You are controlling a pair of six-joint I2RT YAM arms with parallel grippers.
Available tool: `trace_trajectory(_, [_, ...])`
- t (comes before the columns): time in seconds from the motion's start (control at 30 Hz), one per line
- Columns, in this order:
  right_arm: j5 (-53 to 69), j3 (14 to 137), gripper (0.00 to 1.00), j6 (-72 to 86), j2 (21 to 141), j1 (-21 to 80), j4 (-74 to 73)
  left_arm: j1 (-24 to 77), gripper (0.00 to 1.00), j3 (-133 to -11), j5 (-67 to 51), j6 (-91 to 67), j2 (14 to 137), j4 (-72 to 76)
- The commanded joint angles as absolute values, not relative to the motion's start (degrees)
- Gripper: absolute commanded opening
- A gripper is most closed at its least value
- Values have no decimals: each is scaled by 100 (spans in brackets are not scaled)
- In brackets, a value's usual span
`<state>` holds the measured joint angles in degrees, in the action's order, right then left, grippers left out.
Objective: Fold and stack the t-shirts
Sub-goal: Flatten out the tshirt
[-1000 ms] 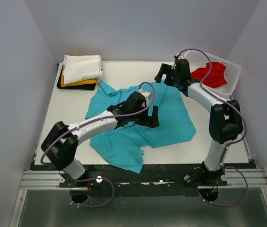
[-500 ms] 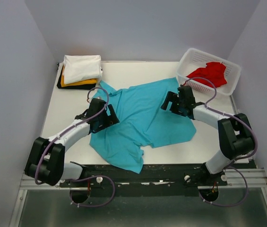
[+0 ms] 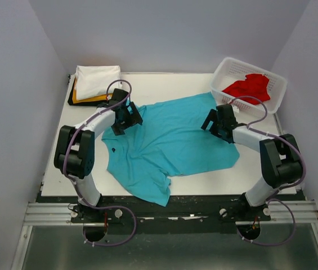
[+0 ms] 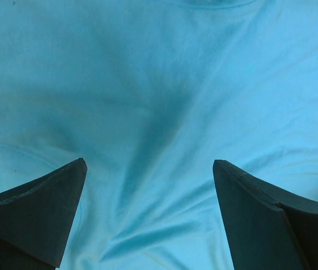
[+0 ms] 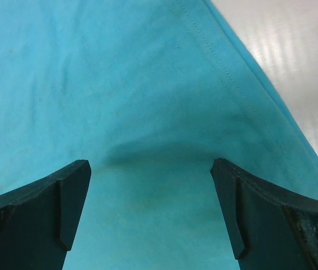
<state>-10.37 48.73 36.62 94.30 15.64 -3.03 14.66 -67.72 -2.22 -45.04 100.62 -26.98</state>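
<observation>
The teal t-shirt [image 3: 175,143] is spread out across the middle of the white table [image 3: 164,84]; it is mostly flat, but soft wrinkles are seen in it, and one corner is laid right at the near edge of the table. The left gripper [image 3: 126,118] is set over the far left part of the shirt; in the left wrist view its two dark fingers [image 4: 35,219] are held wide apart, and only teal cloth is seen between and under them; nothing is pinched. A long dark crease is seen in the cloth there. The right gripper [image 3: 212,122] is placed at the far right edge of the same shirt, near the white plastic basket [image 3: 234,68]; its fingers are also spread wide, and nothing is gripped; a small bump of cloth is raised between them, and the stitched hem is seen running past the right-hand finger, with bare table beyond it. A red t-shirt [image 3: 251,87] is crumpled inside the basket at the far right corner. Three folded shirts are stacked at the far left corner; the white t-shirt [image 3: 98,79] is laid on top, the yellow-orange t-shirt [image 3: 86,99] is tucked under it, and the black t-shirt [image 3: 72,101] is at the bottom; whether the stack is touched by the teal shirt cannot be told.
</observation>
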Motion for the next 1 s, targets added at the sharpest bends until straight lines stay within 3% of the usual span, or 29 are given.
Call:
trace_trajectory(0.0, [-1523,4566,100,3942,9510,1213,-1095,1338,99,-7491,-377,-4120,10490,-3576])
trace_trajectory(0.23, [-1788,4419,100,4166,9195,899,-1449,1318,98,-7807,-292,-4052,10560,-3568])
trace_trajectory(0.4, [-560,4483,100,3702,8943,897,-891,1318,98,-8158,-939,-4306,10585,-2790])
trace_trajectory(0.53, [-449,4553,100,3321,8499,892,-903,1320,99,-8771,-882,-4526,10979,-2454])
trace_trajectory(0.67, [-425,4420,100,3292,8057,896,-826,1335,99,-9605,-835,-4818,11597,-3052])
trace_trajectory(0.97, [-347,4302,100,3201,7726,896,-604,1354,99,-9219,-1053,-5401,11908,-2558])
